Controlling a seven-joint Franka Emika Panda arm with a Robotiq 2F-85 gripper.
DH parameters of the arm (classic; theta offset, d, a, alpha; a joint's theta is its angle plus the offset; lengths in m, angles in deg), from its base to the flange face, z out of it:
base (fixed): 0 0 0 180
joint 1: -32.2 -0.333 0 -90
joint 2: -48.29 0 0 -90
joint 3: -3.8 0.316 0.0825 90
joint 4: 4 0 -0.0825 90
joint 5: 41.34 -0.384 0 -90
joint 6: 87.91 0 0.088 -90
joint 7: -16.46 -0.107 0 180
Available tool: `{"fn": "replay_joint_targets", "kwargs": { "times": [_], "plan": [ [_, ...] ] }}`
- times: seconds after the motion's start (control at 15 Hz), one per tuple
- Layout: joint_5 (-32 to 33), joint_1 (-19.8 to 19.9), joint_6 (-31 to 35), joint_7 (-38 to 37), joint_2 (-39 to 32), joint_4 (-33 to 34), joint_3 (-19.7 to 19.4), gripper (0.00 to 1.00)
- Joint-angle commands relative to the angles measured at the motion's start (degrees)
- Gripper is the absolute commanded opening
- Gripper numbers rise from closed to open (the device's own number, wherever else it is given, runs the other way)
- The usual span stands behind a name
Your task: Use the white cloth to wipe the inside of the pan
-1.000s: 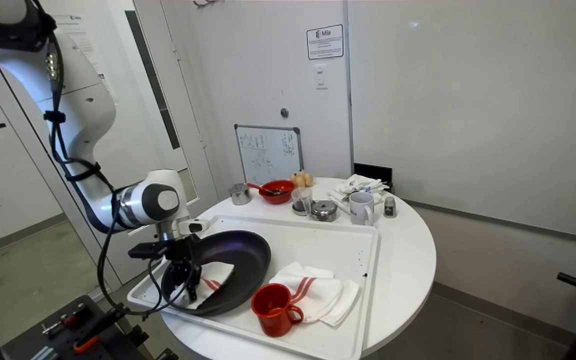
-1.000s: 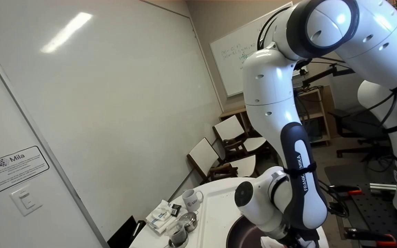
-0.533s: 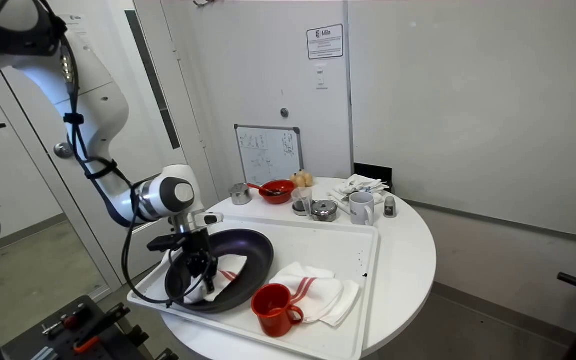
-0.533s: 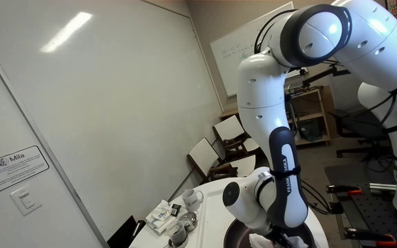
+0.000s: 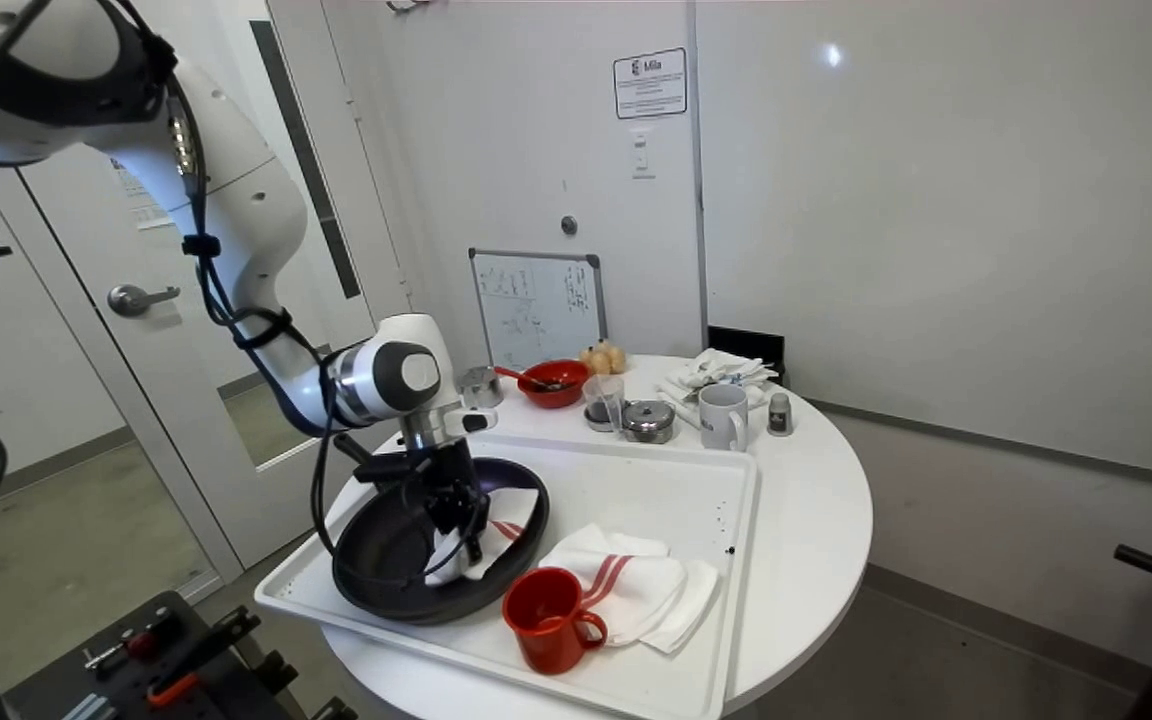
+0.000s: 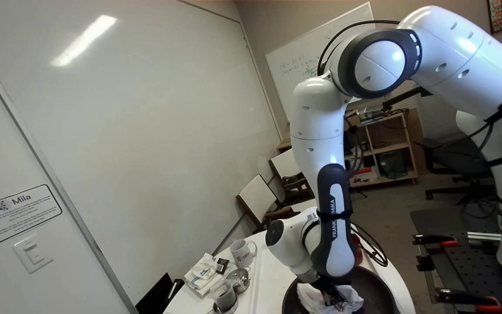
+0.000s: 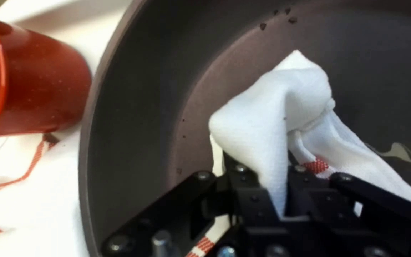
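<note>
As hand [image 7: 276, 175] grips cloth [image 7: 262, 117], “Mila” sign [image 6: 18, 214], mug [image 6: 242, 253]

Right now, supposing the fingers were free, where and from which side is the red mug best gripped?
Probably by the handle, from above: the red mug stands upright, and that loop sticks out away from the pan, which crowds the opposite side.

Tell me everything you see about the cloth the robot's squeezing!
The cloth is white with red stripes and looks like thin woven fabric. It's crumpled: the gripper pinches it in the middle, so one puffy fold bulges forward and a flatter part spreads to one side. A tiny dark speck shows on the fold. It's inside the pan and seems to touch the bottom, but its underside is hidden.
</note>
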Motion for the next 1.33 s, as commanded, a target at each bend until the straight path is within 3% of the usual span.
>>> {"fn": "replay_joint_targets", "kwargs": {
  "times": [0.0,0.53,0.87,1.27],
  "plan": [
    [-0.7,3.0,0.5,2.2,-5.3,6.4,1.1,0.09],
    [0.0,2.2,1.8,2.4,-5.7,9.3,2.1,0.09],
    [1.3,-1.6,4.8,2.0,-3.9,7.2,3.8,0.09],
    [2.2,-5.4,7.0,1.4,-2.7,5.3,3.0,0.09]
  ]
}}
